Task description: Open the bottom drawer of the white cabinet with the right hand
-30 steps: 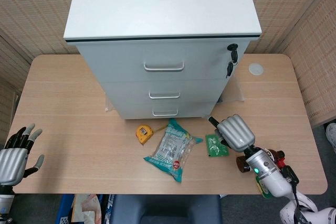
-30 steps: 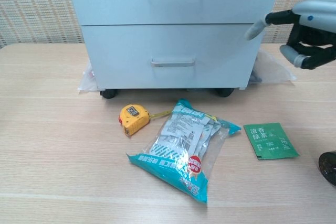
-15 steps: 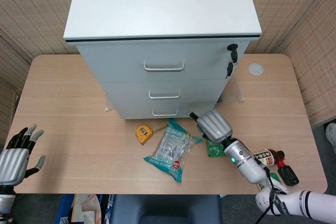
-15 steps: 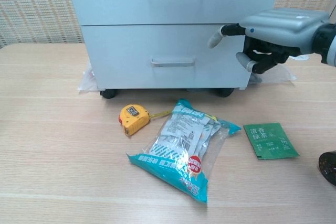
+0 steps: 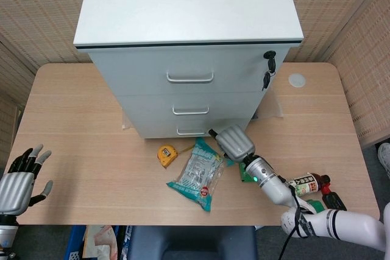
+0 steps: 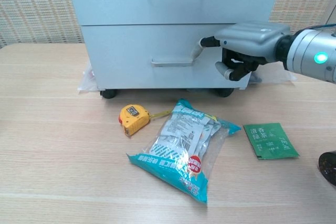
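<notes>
Chest view: right hand (image 6: pixel 242 43) empty, one finger extended toward 9 o'clock, others curled, reaching the bottom drawer handle (image 6: pixel 172 63) to hook it; contact seems just short.

1. Wall (image 5: pixel 36 4): woven, tan, straw-like covering behind and to both sides; same weave in the chest view.
2. Table (image 5: pixel 73 126): pale wood grain, rounded corners.
3. Light: even, soft; faint shadows.

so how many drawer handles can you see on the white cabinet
3, stacked down the front of the white cabinet: the top drawer's metal handle, the middle one, and the bottom one, just left of the right hand. None look hidden.
</notes>
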